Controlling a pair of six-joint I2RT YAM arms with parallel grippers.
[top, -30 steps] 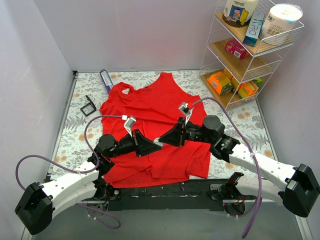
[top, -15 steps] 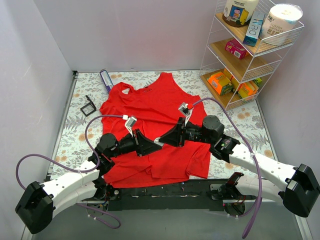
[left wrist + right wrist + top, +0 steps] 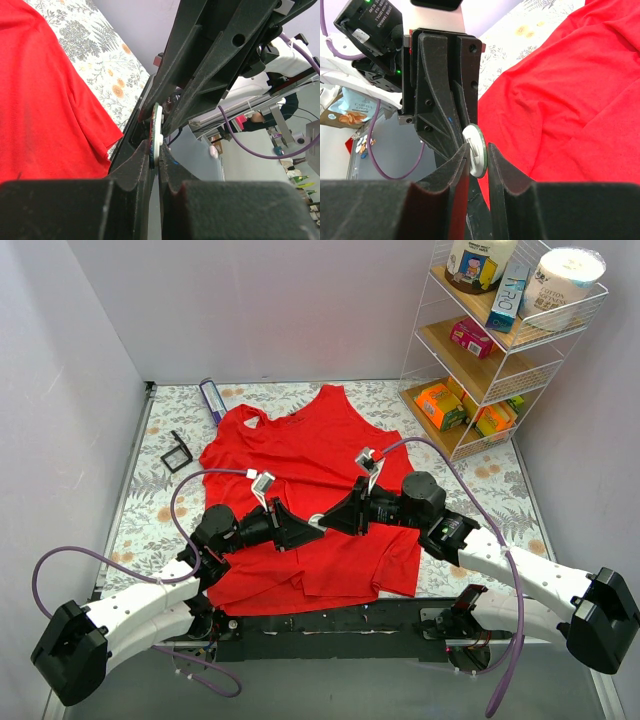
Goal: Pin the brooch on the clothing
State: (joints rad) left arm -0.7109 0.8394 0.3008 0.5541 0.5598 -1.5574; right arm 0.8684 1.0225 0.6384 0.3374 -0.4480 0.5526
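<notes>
The clothing [image 3: 300,455] is a red tank top spread flat on the floral cloth, and it also shows as the clothing [image 3: 40,100] and the clothing [image 3: 570,100] in the wrist views. Both arms meet tip to tip just above its lower middle. The brooch [image 3: 318,521] is a small round disc with a white back. My left gripper [image 3: 311,526] is shut on the brooch [image 3: 156,127], which stands edge-on between its jaws [image 3: 154,150]. My right gripper [image 3: 326,517] straddles the same brooch [image 3: 476,150], narrowly open [image 3: 479,151], with a slim gap on one side.
A wire shelf rack [image 3: 490,340] with boxes and bottles stands at the back right. A small black frame [image 3: 178,452] and a purple packet [image 3: 212,400] lie left of the top. Walls close in on three sides.
My right gripper's jaws have spread a little around the brooch. Both arms have shifted very slightly; the left grip is unchanged.
</notes>
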